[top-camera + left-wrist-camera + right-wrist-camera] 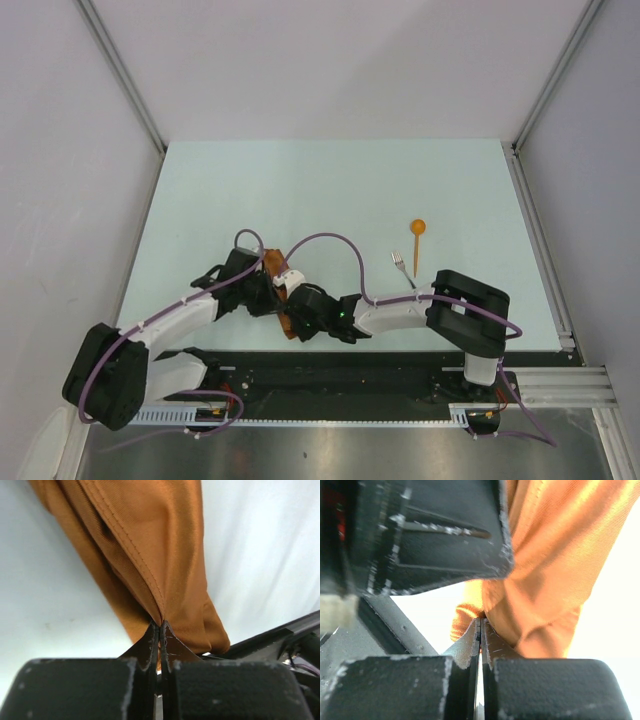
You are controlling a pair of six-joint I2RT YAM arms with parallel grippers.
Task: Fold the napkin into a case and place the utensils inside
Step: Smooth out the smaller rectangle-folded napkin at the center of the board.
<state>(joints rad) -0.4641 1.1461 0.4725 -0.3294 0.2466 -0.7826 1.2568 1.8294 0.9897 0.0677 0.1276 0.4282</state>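
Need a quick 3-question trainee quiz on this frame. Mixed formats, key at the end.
1. Multiple choice: where are the fork and the spoon?
A. Inside a folded pocket
B. Lying loose on the table, to the right of both grippers
C. Hanging off the table's far edge

2. True or false: the spoon lies nearer the arm bases than the fork.

3. Fill in: the left gripper and the right gripper are both shut on the ___.

Key
1. B
2. False: the spoon lies farther out.
3. napkin
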